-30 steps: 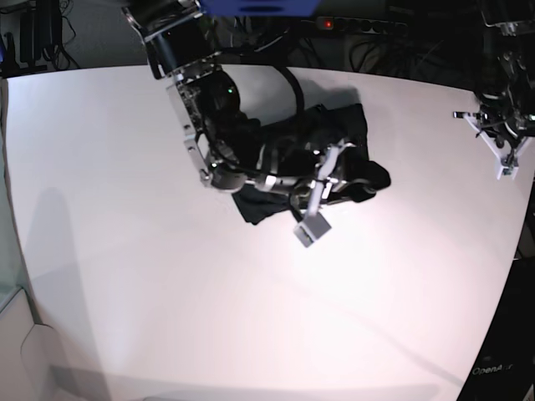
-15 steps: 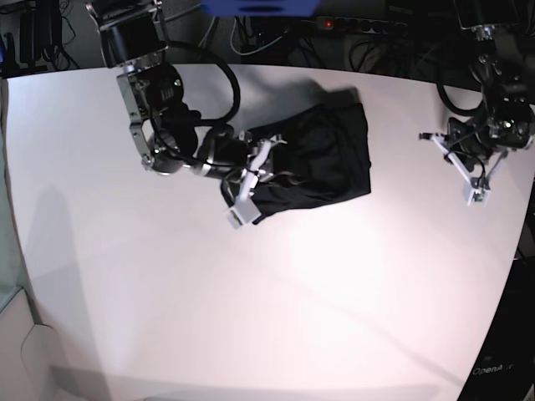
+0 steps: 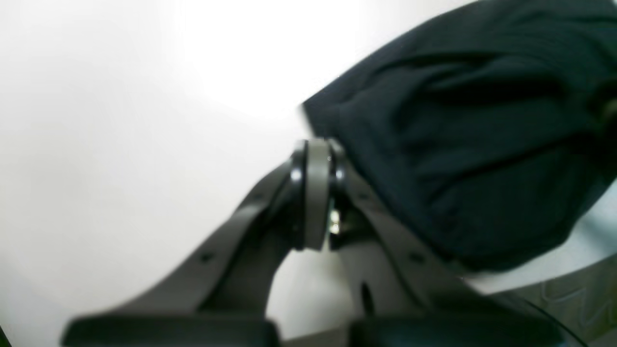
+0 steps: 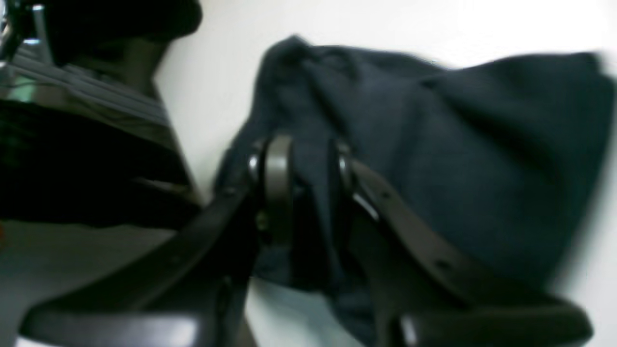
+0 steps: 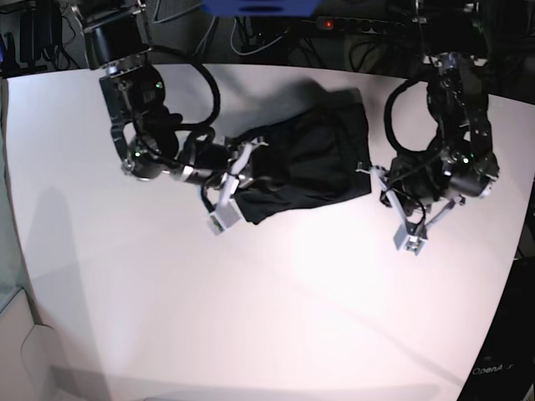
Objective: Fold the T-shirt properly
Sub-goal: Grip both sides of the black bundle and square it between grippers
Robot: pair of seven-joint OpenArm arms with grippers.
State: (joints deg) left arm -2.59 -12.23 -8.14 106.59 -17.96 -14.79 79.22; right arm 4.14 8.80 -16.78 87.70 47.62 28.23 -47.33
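Left gripper (image 3: 315, 193), in its wrist view, has its tips pressed together on nothing, just beside the shirt's (image 3: 462, 144) corner on the white table (image 3: 120, 120). Right wrist view: the right gripper (image 4: 299, 183) is above the shirt (image 4: 458, 159) with nothing between its fingers. Base view: the shirt (image 5: 313, 163) lies bunched mid-table between both grippers, right (image 5: 232, 185) at its edge, left (image 5: 393, 209) just beside it.
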